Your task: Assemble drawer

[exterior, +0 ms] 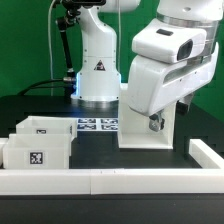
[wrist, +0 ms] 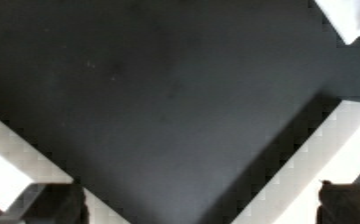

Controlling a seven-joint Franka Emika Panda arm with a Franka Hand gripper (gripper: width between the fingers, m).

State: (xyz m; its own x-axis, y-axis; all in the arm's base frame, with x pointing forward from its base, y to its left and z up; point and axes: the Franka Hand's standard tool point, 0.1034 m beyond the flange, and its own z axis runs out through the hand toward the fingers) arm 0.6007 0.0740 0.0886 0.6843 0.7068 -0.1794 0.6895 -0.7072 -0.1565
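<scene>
Black table with a green curtain behind it; your drawer parts are listed from there outward.

1. Housing: a tall, white, hollow box. It stands upright on the table at the exterior view's right, at middle depth. The arm's white wrist hides its upper part from you.

2. Near tray: a small, white, open-top tray at the exterior view's left, well apart from the housing. Its near wall carries a black-and-white tag.

3. Far tray: the same kind of tray, just behind the near tray and a little to its right. You cannot tell whether the two touch.

4. Gripper: it points down over the bare table in front of the housing, low against the housing's front. In the wrist view the gripper shows two dark fingertips set wide apart. Only the black table lies between them, so it is released and grasps nothing. White edges run diagonally beside each fingertip. You cannot tell whether they touch the fingers.

5. Marker board: thin and flat, printed with tags. It lies on the table between the far tray and the housing, farther back than both.

6. Robot base: white, at the far side of the table behind the marker board.

7. Rail: long, low and white. It edges the table's near side and turns up along the exterior view's right.
</scene>
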